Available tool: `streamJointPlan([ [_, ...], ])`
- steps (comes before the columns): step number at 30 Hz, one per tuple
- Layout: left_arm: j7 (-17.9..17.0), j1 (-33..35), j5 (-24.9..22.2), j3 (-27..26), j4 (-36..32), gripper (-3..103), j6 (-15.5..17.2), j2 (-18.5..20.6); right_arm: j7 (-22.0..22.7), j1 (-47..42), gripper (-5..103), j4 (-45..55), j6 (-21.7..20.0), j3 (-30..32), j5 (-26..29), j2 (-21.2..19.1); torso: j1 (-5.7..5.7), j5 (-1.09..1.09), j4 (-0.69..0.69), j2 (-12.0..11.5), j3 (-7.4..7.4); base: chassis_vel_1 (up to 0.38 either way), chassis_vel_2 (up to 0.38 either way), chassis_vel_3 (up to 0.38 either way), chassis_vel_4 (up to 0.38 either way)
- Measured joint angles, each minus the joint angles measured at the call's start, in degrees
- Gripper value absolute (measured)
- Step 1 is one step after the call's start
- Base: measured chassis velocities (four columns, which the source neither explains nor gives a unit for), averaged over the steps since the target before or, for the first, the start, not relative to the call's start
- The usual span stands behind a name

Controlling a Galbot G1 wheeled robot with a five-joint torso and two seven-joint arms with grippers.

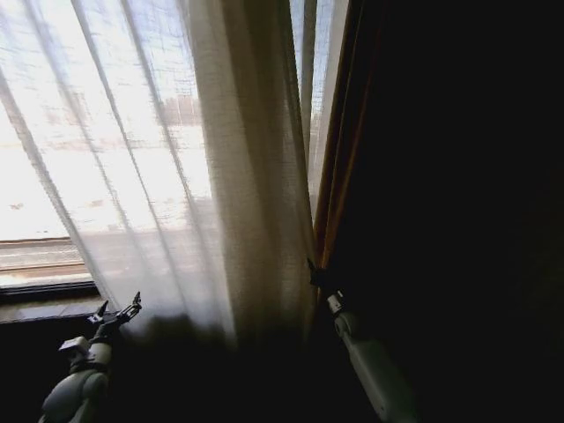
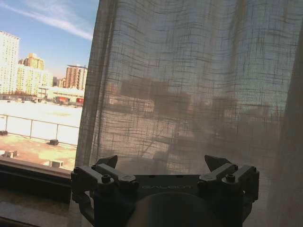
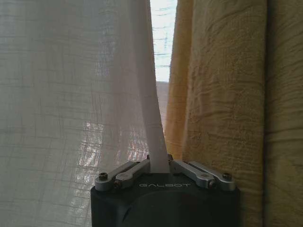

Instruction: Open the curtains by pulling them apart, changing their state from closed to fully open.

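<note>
Sheer cream-white pleated fabric curtains (image 1: pixel 176 176) hung window-tall across the middle and left of the scene, still covering most of the glass. The right gripper (image 3: pixel 159 166), low at centre-right beside a dark yellowish opaque drape (image 3: pixel 222 94), had its fingers pinched together on the curtains' right-hand edge fold, w/ a thin strip of daylight between curtain and drape. The left gripper (image 2: pixel 161 165) sat low at left near the window sill (image 1: pixel 44 295), fingers apart, facing the fabric w/ nothing between them; open sky and city buildings (image 2: pixel 42 75) showed past the curtains' left edge. Step in hand, prob.: right arm gripping to draw the panel aside. Next move likely calls for a steady sideways pull w/o losing the thin fold.
</note>
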Motion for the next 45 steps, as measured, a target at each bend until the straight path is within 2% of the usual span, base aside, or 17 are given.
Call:
streamJointPlan([
  [1,0.00,0.00,0.00,0.00,0.00,100,0.00,0.00,0.00,0.00,0,0.00,0.00,0.00,0.00,0.00,0.00,0.00,0.00,0.00,0.00,0.068,0.023,-0.024,-0.007],
  [6,0.00,0.00,0.00,0.01,0.00,100,0.00,0.00,6.58,2.63,0,-3.98,-1.73,3.78,-2.69,-1.47,0.00,0.03,-0.06,0.00,0.00,0.000,0.000,0.000,0.000],
  [16,0.01,0.00,0.00,0.01,0.00,100,0.00,0.00,12.37,4.90,0,-6.22,-4.39,6.97,-3.83,-3.92,0.00,0.03,-0.06,-0.01,0.01,0.000,0.000,0.000,0.000],
  [17,0.01,0.00,0.00,0.00,0.00,100,0.00,0.00,14.61,5.16,0,-6.43,-5.26,7.53,-5.51,-3.93,0.01,0.03,-0.05,-0.01,0.01,0.000,0.000,0.000,0.000],
  [23,0.01,0.00,0.00,0.01,0.00,100,0.00,0.00,15.30,4.24,0,-4.85,-5.63,7.01,-6.23,-3.85,0.01,0.01,-0.06,-0.01,0.01,0.000,0.000,0.000,0.000],
  [26,0.01,0.00,0.00,0.00,0.00,100,0.00,0.00,14.86,2.40,-3,-1.55,-7.06,5.64,-4.37,-3.84,0.01,0.01,-0.06,-0.01,0.01,0.000,0.000,0.000,0.000],
  [28,0.01,0.00,0.00,0.01,0.00,100,0.00,0.00,13.96,0.13,1,2.31,-9.43,4.25,-1.50,-3.89,0.00,0.01,-0.05,-0.01,0.01,0.000,0.000,0.000,0.000],
  [29,0.01,0.00,0.00,0.01,0.00,100,0.00,0.00,12.81,-1.59,12,4.88,-10.71,3.29,0.24,-3.94,0.00,0.01,-0.05,0.00,0.00,0.000,0.000,0.000,0.000],
  [31,0.01,0.00,0.00,0.01,0.00,100,0.00,0.00,12.13,-2.77,12,6.32,-11.02,2.67,0.85,-4.00,0.00,0.01,-0.05,-0.01,0.01,0.000,0.000,0.000,0.000],
  [33,0.01,0.00,0.00,0.00,0.00,100,0.00,0.00,11.20,-4.82,22,8.34,-11.06,1.61,1.35,-4.18,0.00,0.01,-0.04,-0.01,0.00,0.000,0.000,0.000,0.000],
  [34,0.01,0.00,0.00,0.01,0.00,100,0.00,0.00,10.62,-6.10,28,9.25,-10.67,0.87,1.78,-4.43,-0.01,0.01,-0.05,-0.01,0.00,0.000,0.000,0.000,0.000],
  [37,0.01,0.00,0.00,0.00,0.00,100,-0.01,0.00,9.52,-7.79,33,10.02,-9.28,0.12,2.50,-4.84,-0.01,0.01,-0.05,-0.01,0.00,0.000,0.000,0.000,0.000],
  [39,0.01,0.00,0.00,0.01,0.00,100,0.00,0.00,7.56,-9.34,44,10.45,-7.15,-0.41,3.68,-5.15,-0.01,0.01,-0.06,-0.01,0.00,0.000,0.000,0.000,0.000],
  [40,0.01,0.00,0.00,0.01,0.00,100,0.00,0.00,7.56,-9.34,44,10.45,-7.15,-0.41,3.68,-5.15,-0.01,0.01,-0.06,-0.01,0.00,0.000,0.000,0.000,0.000],
  [43,0.01,0.00,0.00,0.01,0.00,100,0.00,0.00,5.79,-10.93,61,11.02,-4.35,-0.52,4.69,-5.07,-0.01,0.01,-0.05,-0.01,0.00,0.000,0.000,0.000,0.000],
  [44,0.01,0.00,0.00,0.01,0.00,100,0.00,0.00,5.79,-10.93,61,11.02,-4.35,-0.52,4.69,-5.07,-0.01,0.01,-0.05,-0.01,0.00,0.000,0.000,0.000,0.000],
  [45,0.01,0.00,0.00,0.01,0.00,100,0.00,0.00,5.44,-11.44,66,11.32,-3.63,-0.38,4.84,-4.96,-0.01,0.02,-0.05,-0.01,0.00,0.000,0.000,0.000,0.000],
])
